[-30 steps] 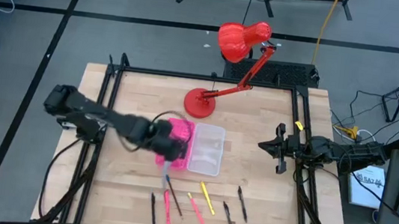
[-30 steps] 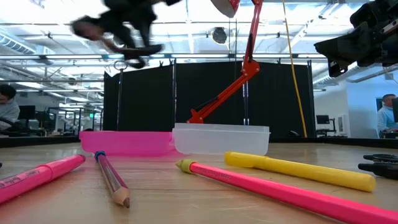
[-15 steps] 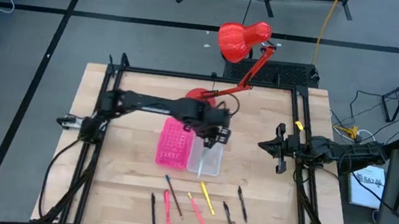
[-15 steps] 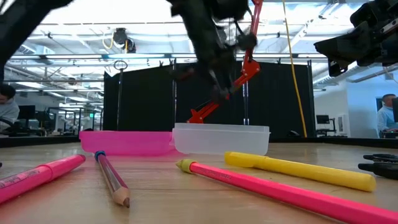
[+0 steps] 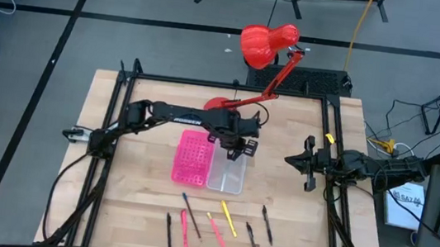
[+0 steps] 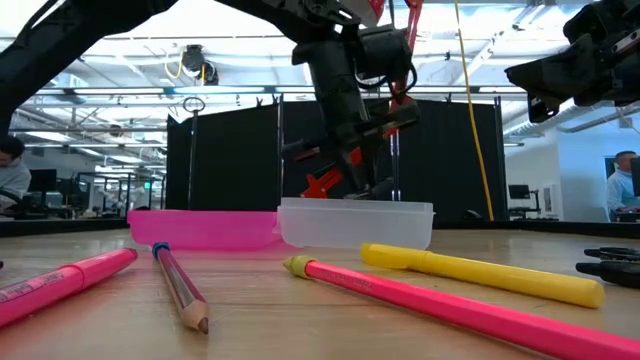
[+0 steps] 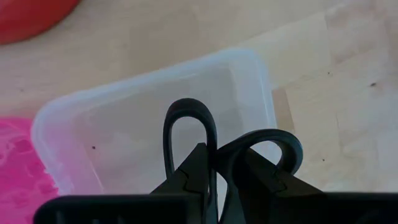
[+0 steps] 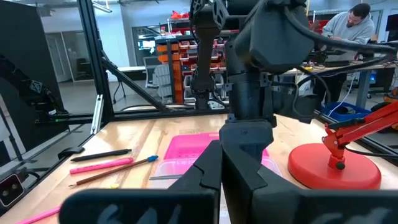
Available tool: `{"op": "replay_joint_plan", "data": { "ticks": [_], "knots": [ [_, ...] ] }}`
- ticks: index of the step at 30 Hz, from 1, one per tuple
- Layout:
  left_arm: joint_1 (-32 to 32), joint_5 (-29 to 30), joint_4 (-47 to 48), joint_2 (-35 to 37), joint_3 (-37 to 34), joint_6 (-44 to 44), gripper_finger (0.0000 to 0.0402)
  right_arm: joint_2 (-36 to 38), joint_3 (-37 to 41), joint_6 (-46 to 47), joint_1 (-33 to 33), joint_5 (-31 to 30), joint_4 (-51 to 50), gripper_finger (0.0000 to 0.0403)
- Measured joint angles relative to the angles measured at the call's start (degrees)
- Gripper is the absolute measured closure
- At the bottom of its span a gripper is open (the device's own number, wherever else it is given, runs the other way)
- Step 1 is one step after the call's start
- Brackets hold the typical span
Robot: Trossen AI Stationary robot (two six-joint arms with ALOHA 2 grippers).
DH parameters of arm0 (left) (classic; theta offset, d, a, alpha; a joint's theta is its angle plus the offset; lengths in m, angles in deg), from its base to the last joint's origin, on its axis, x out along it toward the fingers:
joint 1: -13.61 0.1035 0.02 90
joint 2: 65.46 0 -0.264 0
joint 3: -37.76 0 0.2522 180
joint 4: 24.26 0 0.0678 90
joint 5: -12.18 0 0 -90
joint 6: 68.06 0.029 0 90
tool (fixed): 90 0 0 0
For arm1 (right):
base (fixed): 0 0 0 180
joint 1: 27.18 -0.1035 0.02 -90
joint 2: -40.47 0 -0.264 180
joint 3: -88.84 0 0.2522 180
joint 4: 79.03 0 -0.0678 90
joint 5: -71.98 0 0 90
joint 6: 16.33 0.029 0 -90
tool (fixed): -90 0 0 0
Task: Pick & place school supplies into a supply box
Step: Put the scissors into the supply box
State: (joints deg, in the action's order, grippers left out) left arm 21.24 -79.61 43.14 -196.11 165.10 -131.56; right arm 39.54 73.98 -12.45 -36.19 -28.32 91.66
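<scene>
Left gripper is over the clear half of the supply box, mid-table, fingers pinched on the black-handled scissors; the handle loops stick out past the fingertips, directly above the clear tray in the left wrist view. From the low view the scissors hang just above the box rim, contact unclear. Pink half sits at 9 o'clock of the clear half, touching it. Remaining pens and pencils lie in a row at 6 o'clock of the box, near the table's front edge. Red desk lamp base at 12 o'clock of the box. Right gripper parked at the table's right edge, off the surface; its fingers are shut.
</scene>
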Motion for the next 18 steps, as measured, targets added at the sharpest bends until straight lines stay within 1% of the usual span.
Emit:
{"op": "replay_joint_plan", "data": {
  "ticks": [9, 18],
  "knots": [
    [0.75, 0.90, 0.61, -0.14, 0.04, 0.66, 0.0343, 0.00, 0.00, 0.40, -0.01, 0.02, 0.00, 0.0403],
    [0.21, 5.50, 1.35, -0.30, -0.50, 0.34, 0.0343, -0.02, 0.01, 1.44, 0.00, 0.06, 0.00, 0.0403]
  ]
}}
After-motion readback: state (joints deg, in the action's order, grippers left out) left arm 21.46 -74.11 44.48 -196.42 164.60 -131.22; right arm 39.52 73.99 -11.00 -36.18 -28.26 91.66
